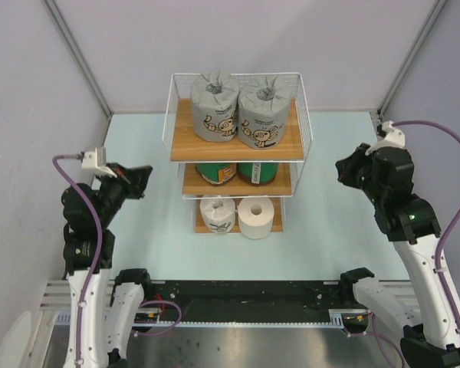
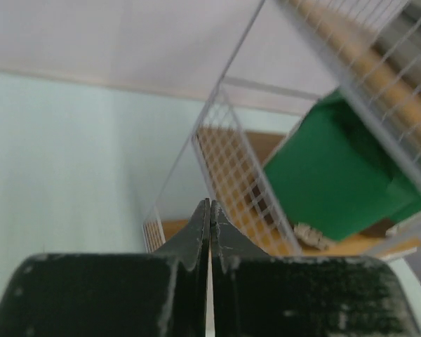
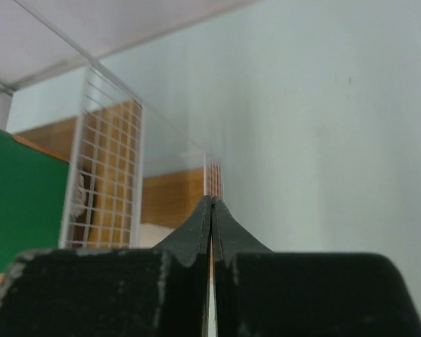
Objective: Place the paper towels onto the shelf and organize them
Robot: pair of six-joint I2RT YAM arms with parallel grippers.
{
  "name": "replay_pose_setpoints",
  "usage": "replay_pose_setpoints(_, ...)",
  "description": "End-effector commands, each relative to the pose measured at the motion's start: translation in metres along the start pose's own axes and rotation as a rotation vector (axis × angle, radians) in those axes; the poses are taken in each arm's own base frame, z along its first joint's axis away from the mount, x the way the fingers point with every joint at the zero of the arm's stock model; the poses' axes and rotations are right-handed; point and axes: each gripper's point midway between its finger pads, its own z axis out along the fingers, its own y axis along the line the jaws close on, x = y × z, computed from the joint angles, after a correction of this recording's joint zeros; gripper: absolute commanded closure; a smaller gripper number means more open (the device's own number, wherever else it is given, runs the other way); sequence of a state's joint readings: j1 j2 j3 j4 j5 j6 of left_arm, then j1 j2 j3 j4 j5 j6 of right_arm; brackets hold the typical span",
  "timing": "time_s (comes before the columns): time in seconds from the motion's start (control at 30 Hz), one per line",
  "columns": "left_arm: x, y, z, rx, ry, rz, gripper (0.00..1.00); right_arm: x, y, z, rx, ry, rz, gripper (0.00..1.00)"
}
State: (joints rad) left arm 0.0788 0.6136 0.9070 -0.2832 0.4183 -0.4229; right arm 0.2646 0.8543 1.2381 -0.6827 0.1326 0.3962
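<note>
The shelf (image 1: 182,144) stands mid-table with all the paper towels I can see on it. Two grey cartoon-print rolls (image 1: 215,106) (image 1: 264,115) sit on the top board. Two green rolls (image 1: 217,172) (image 1: 257,172) sit on the middle board. On the bottom board are a white-wrapped roll (image 1: 218,212) and a bare white roll (image 1: 255,218). My left gripper (image 1: 142,182) (image 2: 210,203) hangs shut and empty left of the shelf (image 2: 231,161), facing a green roll (image 2: 330,175). My right gripper (image 1: 345,170) (image 3: 212,200) is shut and empty on the right, apart from the shelf (image 3: 105,161).
Grey walls close in the pale table on three sides, with slanted frame poles (image 1: 77,54) at the back corners. A black rail (image 1: 238,295) with both arm bases runs along the near edge. A white object (image 1: 11,345) lies at the bottom left.
</note>
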Motion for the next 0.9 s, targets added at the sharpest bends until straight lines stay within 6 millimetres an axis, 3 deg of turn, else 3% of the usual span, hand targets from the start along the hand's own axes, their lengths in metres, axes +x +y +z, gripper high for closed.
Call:
replay_pose_setpoints(0.0, 0.065, 0.009, -0.023, -0.037, 0.145, -0.103, 1.0, 0.05, -0.007, -0.016, -0.005, 0.136, 0.086, 1.0)
replay_pose_setpoints(0.03, 0.074, 0.007, -0.027, -0.024, 0.153, -0.122, 1.0, 0.06, -0.005, -0.017, -0.02, 0.164, 0.097, 1.0)
replay_pose_setpoints(0.07, 0.097, 0.013, -0.028, -0.024, 0.196, -0.15, 1.0, 0.068, -0.003, -0.018, -0.031, 0.186, 0.123, 1.0)
replay_pose_setpoints(0.17, 0.127, 0.015, -0.034, -0.01, 0.234, -0.204, 1.0, 0.106, 0.002, -0.017, -0.071, 0.296, 0.171, 1.0)
replay_pose_setpoints(0.37, 0.145, 0.015, -0.037, -0.005, 0.251, -0.269, 1.0, 0.154, 0.001, -0.009, -0.081, 0.424, 0.217, 1.0)
replay_pose_setpoints(0.57, 0.138, 0.019, -0.016, 0.003, 0.214, -0.317, 1.0, 0.152, 0.009, 0.012, -0.124, 0.419, 0.248, 1.0)
replay_pose_setpoints(0.77, 0.15, 0.027, 0.013, 0.031, 0.258, -0.366, 1.0, 0.137, 0.006, 0.042, -0.2, 0.422, 0.313, 1.0)
replay_pose_setpoints(0.83, 0.164, 0.026, 0.022, 0.062, 0.327, -0.412, 1.0, 0.136, 0.006, 0.052, -0.241, 0.442, 0.326, 1.0)
replay_pose_setpoints(0.87, 0.159, 0.023, 0.029, 0.098, 0.31, -0.413, 1.0, 0.136, 0.006, 0.055, -0.253, 0.452, 0.332, 1.0)
